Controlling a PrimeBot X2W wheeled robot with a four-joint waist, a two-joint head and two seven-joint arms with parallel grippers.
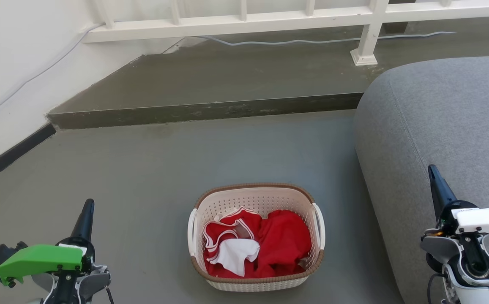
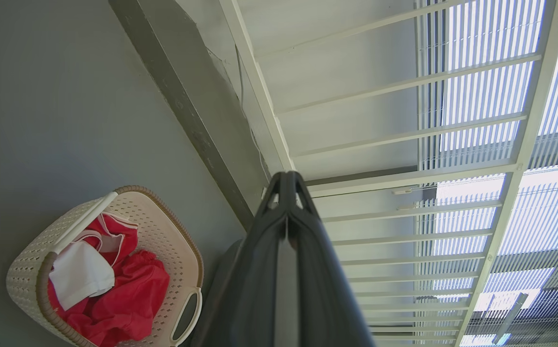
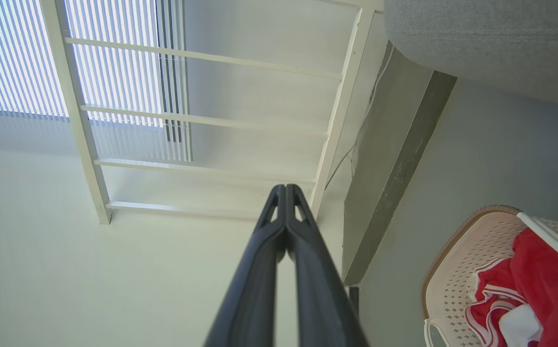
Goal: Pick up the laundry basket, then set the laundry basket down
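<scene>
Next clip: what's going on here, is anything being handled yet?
Nothing is being handled yet. The laundry basket sits on the grey floor in front of the robot, beside a grey sofa, and holds red clothes and a white cloth. The left gripper and the right gripper hang out to either side of it, both with jaws shut and touching nothing. The pick-up has not begun.

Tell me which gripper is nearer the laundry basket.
Left, by a small margin. The left gripper hangs off the laundry basket on its left-handle side, over the floor. The right gripper sits slightly farther off its right side, against the grey sofa. Neither touches it.
</scene>
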